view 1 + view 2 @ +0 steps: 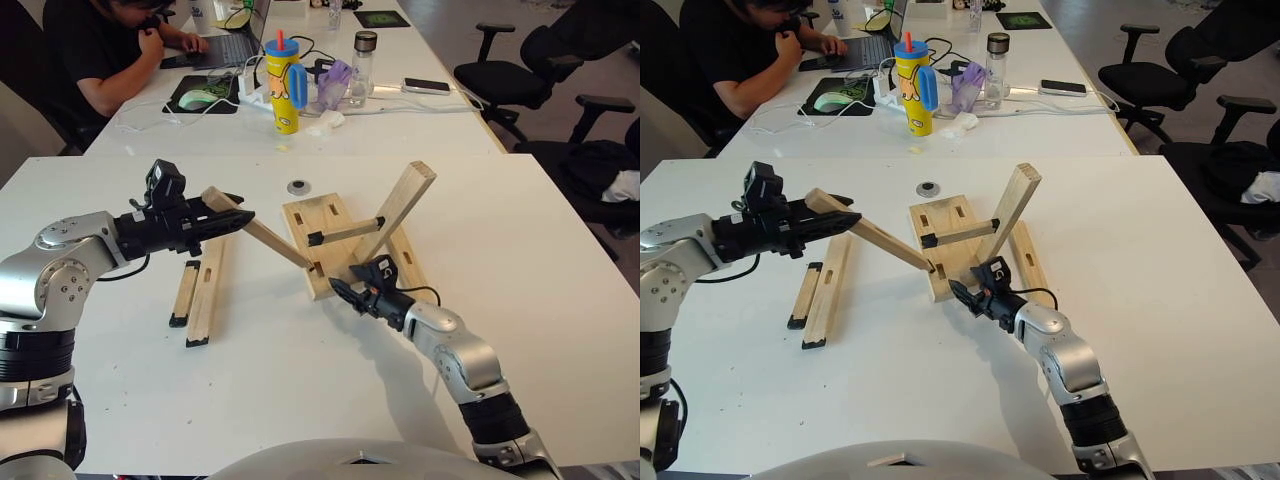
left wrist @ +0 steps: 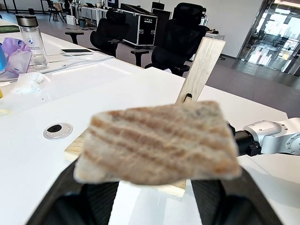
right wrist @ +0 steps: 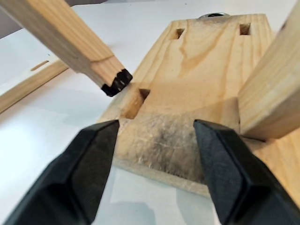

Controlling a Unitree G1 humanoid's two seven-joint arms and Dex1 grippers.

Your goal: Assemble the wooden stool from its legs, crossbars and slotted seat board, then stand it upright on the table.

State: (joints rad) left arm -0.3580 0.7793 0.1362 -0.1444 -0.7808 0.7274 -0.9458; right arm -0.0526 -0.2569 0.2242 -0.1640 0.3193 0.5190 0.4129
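Seemingly unseated, leg [image 3: 61, 33] tip beside slot [image 3: 136, 101]

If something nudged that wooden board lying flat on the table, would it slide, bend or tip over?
The seat board looks like thick solid wood, so probably stiff, not bendy. Lying flat on the smooth white table, it would likely slide rather than tip. The slotted leg leaning up from it could make it top-heavy when lifted.

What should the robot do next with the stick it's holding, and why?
Probably ease the leg down into the empty slot in the seat board: its dark tip hangs just beside that slot, not inside. The left gripper holds its other end.
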